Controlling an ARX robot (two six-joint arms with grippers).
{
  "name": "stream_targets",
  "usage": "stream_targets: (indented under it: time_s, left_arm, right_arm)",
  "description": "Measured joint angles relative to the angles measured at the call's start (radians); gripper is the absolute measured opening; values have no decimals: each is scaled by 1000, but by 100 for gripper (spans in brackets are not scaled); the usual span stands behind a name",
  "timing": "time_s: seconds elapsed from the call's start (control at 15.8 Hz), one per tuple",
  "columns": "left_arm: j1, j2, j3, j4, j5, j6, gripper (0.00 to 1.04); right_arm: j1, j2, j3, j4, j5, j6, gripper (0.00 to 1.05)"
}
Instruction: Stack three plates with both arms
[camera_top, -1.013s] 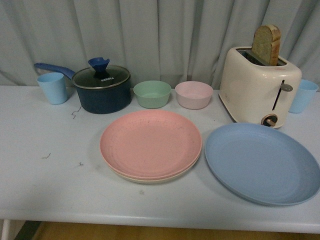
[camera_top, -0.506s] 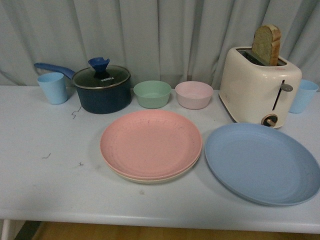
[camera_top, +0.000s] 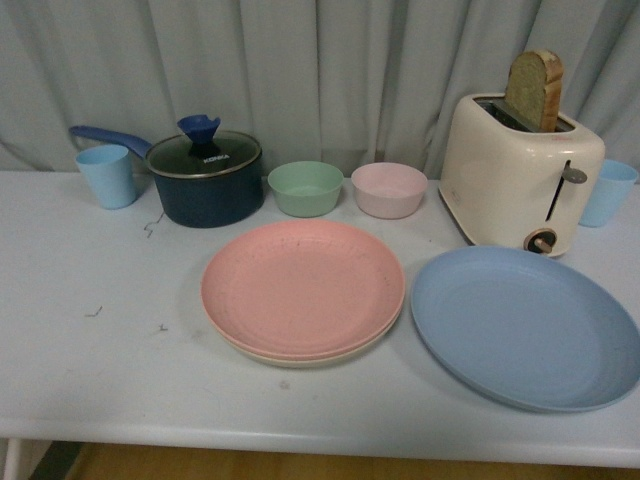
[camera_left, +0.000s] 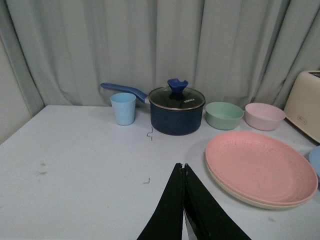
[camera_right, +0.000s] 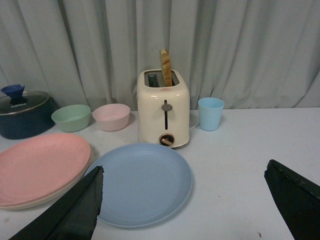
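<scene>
Centrally, pink plate is resting on cream plate, blue plate just beside; left gripper is holding fingers together, right gripper spread apart.

The pink plate, cream plate and blue plate are showing plain colour; green bowl and pink bowl are looking pastel, pot navy, toaster cream, curtain grey.
</scene>
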Motion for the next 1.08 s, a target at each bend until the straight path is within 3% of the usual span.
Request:
stream_targets:
  time_s: [0.13, 0.32, 0.51, 0.57, 0.63, 0.7, 0.76, 0.89, 1.01, 1.08]
  left_arm:
    - [0, 0, 0, 0, -1, 0, 7]
    - [0, 0, 0, 0, 0, 0, 46]
    - [0, 0, 0, 0, 0, 0, 59]
    - [0, 0, 0, 0, -1, 0, 72]
    - [0, 0, 0, 1, 0, 0, 84]
    - [0, 0, 0, 0, -1, 0, 97]
    - [0, 0, 0, 0, -1, 1, 99]
    - [0, 0, 0, 1, -1, 1, 98]
    - [0, 0, 0, 1, -1, 0, 98]
    - [0, 0, 0, 0, -1, 1, 98]
  right_arm:
    - [0, 0, 0, 0, 0, 0, 98]
    - [0, 0, 0, 0, 0, 0, 98]
    - [0, 0, 0, 0, 0, 0, 98]
    - [-85, 58, 3, 48, -195, 42, 98]
    - [-232, 221, 26, 185, -388, 114, 98]
    - [-332, 389, 55, 338, -517, 162, 98]
    - [-392, 583, 105, 507, -535, 200, 98]
    - [-407, 967, 245, 774, -393, 254, 98]
    - [-331, 1318, 430, 834, -221, 278, 98]
    - [-288, 1476, 532, 776, -141, 286, 98]
